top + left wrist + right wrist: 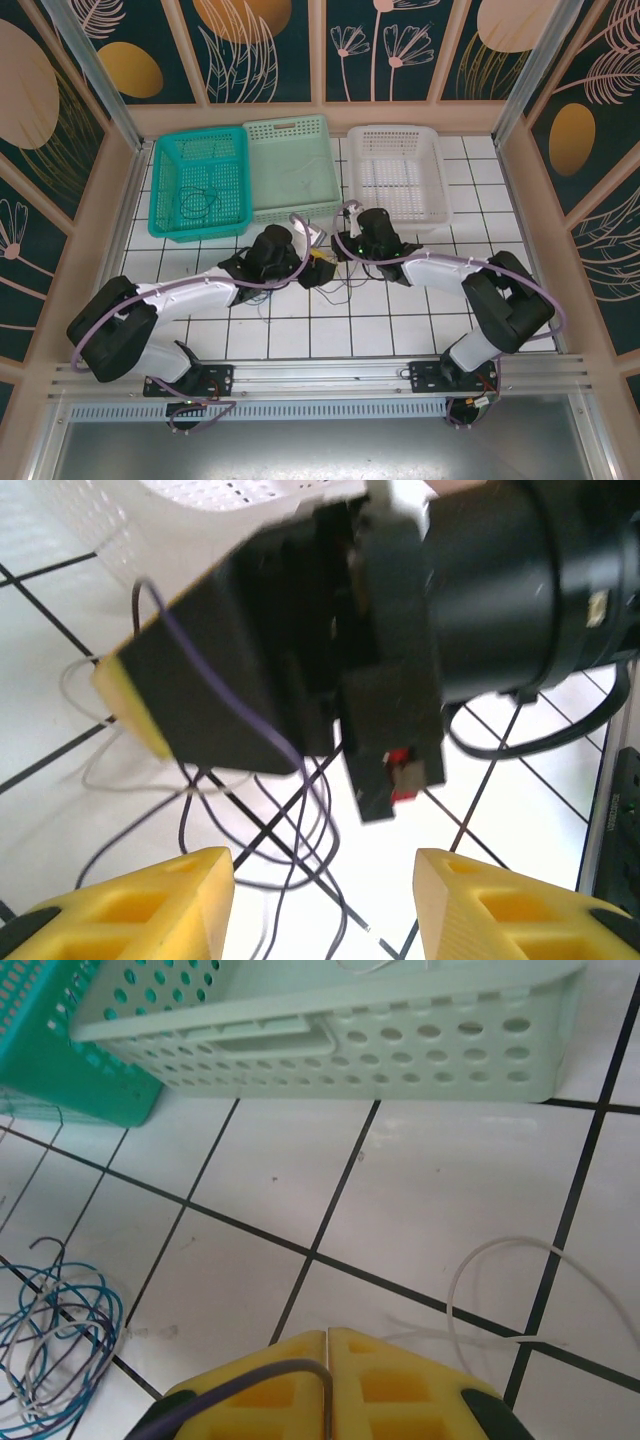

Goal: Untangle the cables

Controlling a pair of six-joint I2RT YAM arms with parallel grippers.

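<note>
We're mid-separation: the right gripper [328,1360] is pinching one dark strand [260,1368], fingers together, just near of the pale green basket [330,1020]. The left gripper [325,905] is hovering with fingers apart over the cables [300,825], which lie on the tiles [530,810]. Both arms are reaching to mid-table, tips nearly meeting. Next move: probably the left clamping the loose loops while the right pulls.

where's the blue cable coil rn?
Right wrist view, bottom left: the blue cable coil lies on the white tiles, left of the right gripper, which is shut on a dark cable, and nearer than the teal basket.
</note>
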